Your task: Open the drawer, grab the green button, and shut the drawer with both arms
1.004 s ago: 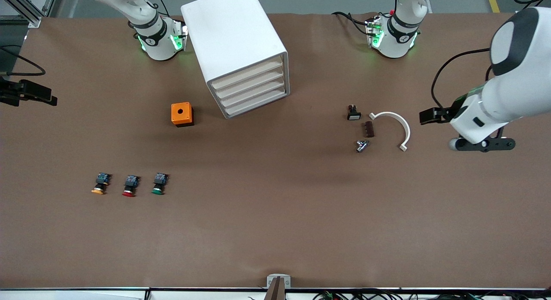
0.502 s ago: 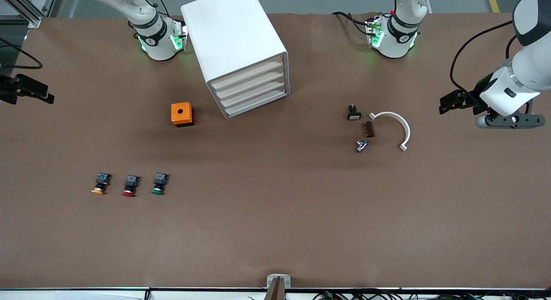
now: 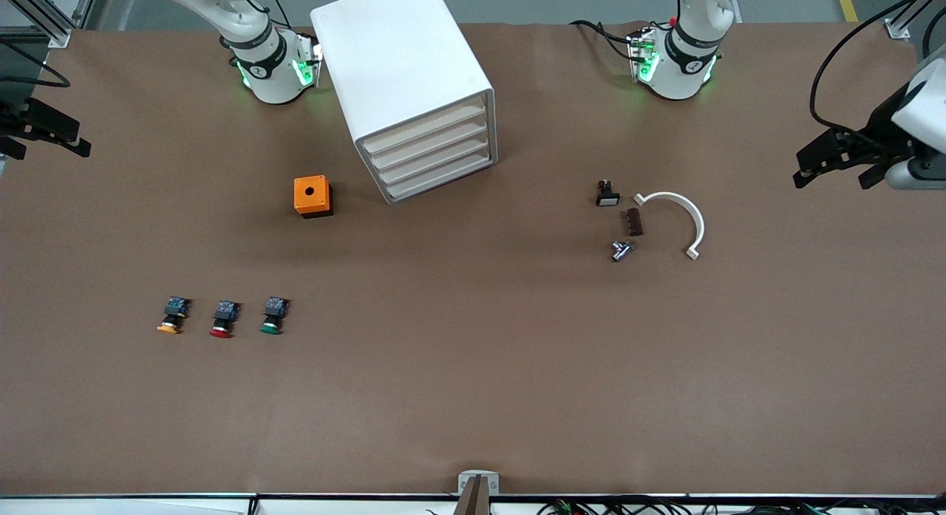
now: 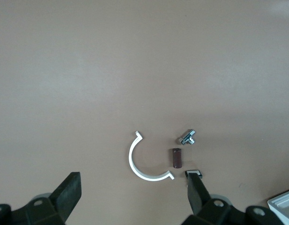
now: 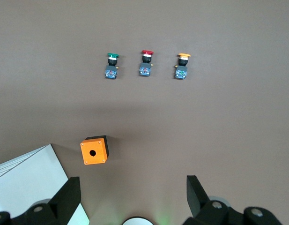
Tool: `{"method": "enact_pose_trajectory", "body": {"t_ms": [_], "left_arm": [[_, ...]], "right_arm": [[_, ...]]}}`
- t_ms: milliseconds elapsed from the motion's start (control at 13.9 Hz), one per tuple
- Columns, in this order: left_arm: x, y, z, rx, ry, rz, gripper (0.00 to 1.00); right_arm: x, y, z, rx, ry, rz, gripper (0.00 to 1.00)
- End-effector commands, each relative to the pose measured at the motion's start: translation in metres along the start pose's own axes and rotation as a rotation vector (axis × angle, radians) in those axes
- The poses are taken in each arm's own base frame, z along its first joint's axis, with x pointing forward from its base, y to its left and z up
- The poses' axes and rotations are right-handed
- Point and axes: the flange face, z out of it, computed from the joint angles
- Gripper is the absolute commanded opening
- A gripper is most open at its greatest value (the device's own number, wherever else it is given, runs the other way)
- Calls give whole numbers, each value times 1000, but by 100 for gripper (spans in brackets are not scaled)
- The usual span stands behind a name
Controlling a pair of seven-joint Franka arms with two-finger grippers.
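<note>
The white cabinet (image 3: 403, 64) stands between the two arm bases, and its bottommost drawer (image 3: 443, 180) is shut like the three above it. The green-capped button (image 3: 271, 317) lies on the table nearer the front camera, toward the right arm's end; it also shows in the right wrist view (image 5: 112, 64). My left gripper (image 3: 809, 169) hangs open and empty high over the table at the left arm's end, its jaws wide in the left wrist view (image 4: 133, 194). My right gripper (image 3: 77, 140) is open and empty over the right arm's end, with wide jaws in its wrist view (image 5: 132, 197).
A red-capped button (image 3: 222, 320) and an orange-capped button (image 3: 172, 316) lie beside the green one. An orange box (image 3: 312, 196) sits beside the cabinet. A white curved piece (image 3: 695, 213), a brown block (image 3: 634, 222), a metal part (image 3: 621, 250) and a small black part (image 3: 607, 194) lie toward the left arm's end.
The left arm has swung out toward its end of the table and toward the robots' side. The right gripper has drifted slightly toward the robots' side. Nothing on the table moved.
</note>
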Motion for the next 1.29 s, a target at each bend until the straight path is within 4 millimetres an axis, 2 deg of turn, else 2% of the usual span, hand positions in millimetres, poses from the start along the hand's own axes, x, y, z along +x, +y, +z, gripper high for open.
{"method": "enact_pose_trajectory", "body": {"t_ms": [0,72,215,502,789,1220], "left_arm": [[-2,-3,-14,23,-4,-1,100],[-2,-3,-15,21,-3,-6,100],[-3,-4,-15,23,-6,-4,100],[-2,-2,-20,21,2,-4,100],[1,4,-16,20,-4,10,100],[2,2,-10,20,-24,3,100]], "right_arm": [[-10,4,-14,-11,36,-6,100],[-10,2,-14,-28,36,-10,100],[-9,-13,-15,-85,38,-35,100],[-9,-15,-18,-71,55,-33,100],[-11,-13,-14,-48,41,-26,100],[-21,-1,-15,-17,34,-3,100]]}}
